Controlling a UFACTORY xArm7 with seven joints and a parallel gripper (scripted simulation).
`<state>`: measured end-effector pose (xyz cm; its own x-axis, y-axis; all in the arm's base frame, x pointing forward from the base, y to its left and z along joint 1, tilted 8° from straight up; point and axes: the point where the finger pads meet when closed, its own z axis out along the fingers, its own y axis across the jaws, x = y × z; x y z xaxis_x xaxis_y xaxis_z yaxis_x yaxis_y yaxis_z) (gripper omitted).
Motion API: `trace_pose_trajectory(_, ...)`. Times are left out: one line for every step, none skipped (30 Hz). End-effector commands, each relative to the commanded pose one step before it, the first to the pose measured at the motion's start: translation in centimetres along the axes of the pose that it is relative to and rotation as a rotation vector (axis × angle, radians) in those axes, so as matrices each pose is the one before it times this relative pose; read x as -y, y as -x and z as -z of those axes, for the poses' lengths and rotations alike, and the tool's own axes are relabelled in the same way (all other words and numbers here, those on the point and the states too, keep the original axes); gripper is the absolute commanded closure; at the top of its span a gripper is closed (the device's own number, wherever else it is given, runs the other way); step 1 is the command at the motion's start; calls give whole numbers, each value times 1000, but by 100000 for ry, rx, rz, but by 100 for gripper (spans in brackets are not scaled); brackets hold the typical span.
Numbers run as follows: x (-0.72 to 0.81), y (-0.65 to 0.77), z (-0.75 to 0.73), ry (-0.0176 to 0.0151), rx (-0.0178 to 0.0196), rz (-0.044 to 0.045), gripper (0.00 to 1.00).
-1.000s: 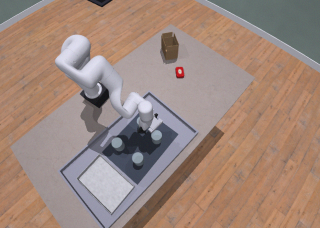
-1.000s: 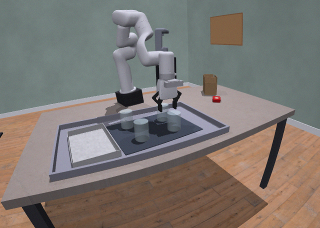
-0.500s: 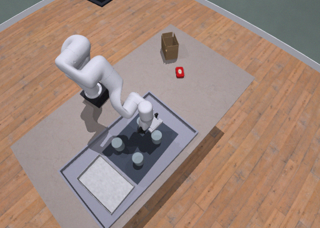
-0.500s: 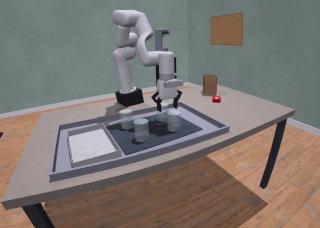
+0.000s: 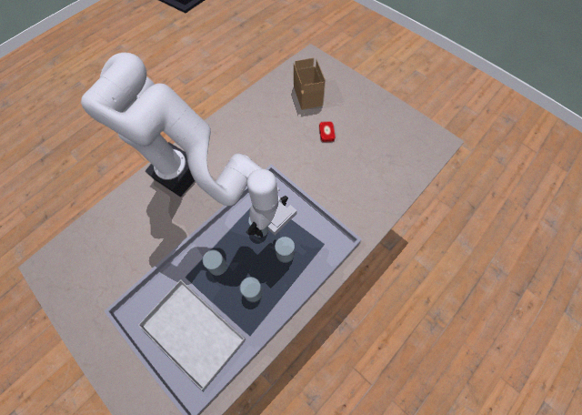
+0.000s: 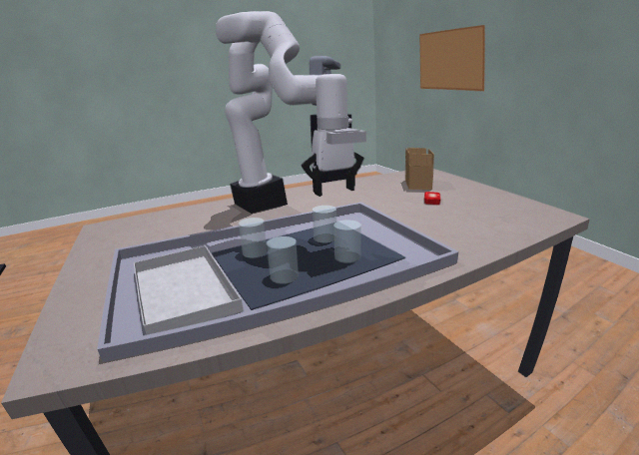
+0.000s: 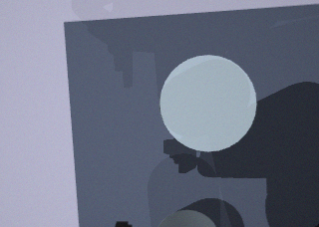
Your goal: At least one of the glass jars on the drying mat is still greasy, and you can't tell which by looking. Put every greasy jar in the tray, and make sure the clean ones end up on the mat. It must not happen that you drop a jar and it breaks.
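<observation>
Several clear glass jars stand upright on the dark drying mat (image 6: 310,264): one at the left (image 6: 252,235), one at the front (image 6: 282,259), one at the right (image 6: 346,240) and one at the back (image 6: 323,224). My gripper (image 6: 333,187) is open and empty, hovering a little above the back jar. In the overhead view the gripper (image 5: 256,230) hides that jar; the others show there (image 5: 214,260) (image 5: 284,247) (image 5: 250,288). The wrist view looks straight down on the back jar's round top (image 7: 207,103). The white tray (image 6: 183,292) lies left of the mat and holds nothing.
Mat and tray sit inside a grey rimmed base (image 6: 433,254). A cardboard box (image 6: 418,168) and a small red object (image 6: 432,198) stand at the table's far right. The arm's black base (image 6: 258,193) is behind the rimmed base.
</observation>
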<state>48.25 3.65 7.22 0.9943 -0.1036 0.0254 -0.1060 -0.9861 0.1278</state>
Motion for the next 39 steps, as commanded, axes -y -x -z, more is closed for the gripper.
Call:
trace_pose_trajectory(-1514,557,704,73,124,-12,0)
trace_pose_trajectory(-762,257,0,0,0,0,0)
trace_pose_trajectory(-762,257,0,0,0,0,0)
trace_pose_trajectory(-762,257,0,0,0,0,0)
trace_pose_trajectory(-762,257,0,0,0,0,0)
trace_pose_trajectory(-762,257,0,0,0,0,0)
trace_pose_trajectory(-762,257,0,0,0,0,0)
trace_pose_trajectory(0,0,0,0,0,0,0)
trace_pose_trajectory(0,0,0,0,0,0,0)
trace_pose_trajectory(-762,257,0,0,0,0,0)
trace_pose_trajectory(-762,257,0,0,0,0,0)
trace_pose_trajectory(-762,257,0,0,0,0,0)
trace_pose_trajectory(-762,257,0,0,0,0,0)
trace_pose_trajectory(-762,257,0,0,0,0,0)
trace_pose_trajectory(-762,257,0,0,0,0,0)
trace_pose_trajectory(-762,257,0,0,0,0,0)
trace_pose_trajectory(-762,257,0,0,0,0,0)
trace_pose_trajectory(-762,257,0,0,0,0,0)
trace_pose_trajectory(-762,257,0,0,0,0,0)
trace_pose_trajectory(-762,257,0,0,0,0,0)
trace_pose_trajectory(-762,257,0,0,0,0,0)
trace_pose_trajectory(-762,257,0,0,0,0,0)
trace_pose_trajectory(-762,257,0,0,0,0,0)
trace_pose_trajectory(-762,257,0,0,0,0,0)
trace_pose_trajectory(0,0,0,0,0,0,0)
trace_pose_trajectory(0,0,0,0,0,0,0)
trace_pose_trajectory(-762,257,0,0,0,0,0)
trace_pose_trajectory(-762,257,0,0,0,0,0)
trace_pose_trajectory(-762,257,0,0,0,0,0)
trace_pose_trajectory(-762,257,0,0,0,0,0)
trace_pose_trajectory(0,0,0,0,0,0,0)
trace_pose_trajectory(0,0,0,0,0,0,0)
trace_pose_trajectory(0,0,-611,0,0,0,0)
trace_pose_trajectory(0,0,-611,0,0,0,0)
trace_pose_trajectory(0,0,-611,0,0,0,0)
trace_pose_trajectory(0,0,-611,0,0,0,0)
trace_pose_trajectory(0,0,-611,0,0,0,0)
trace_pose_trajectory(0,0,-611,0,0,0,0)
trace_pose_trajectory(0,0,-611,0,0,0,0)
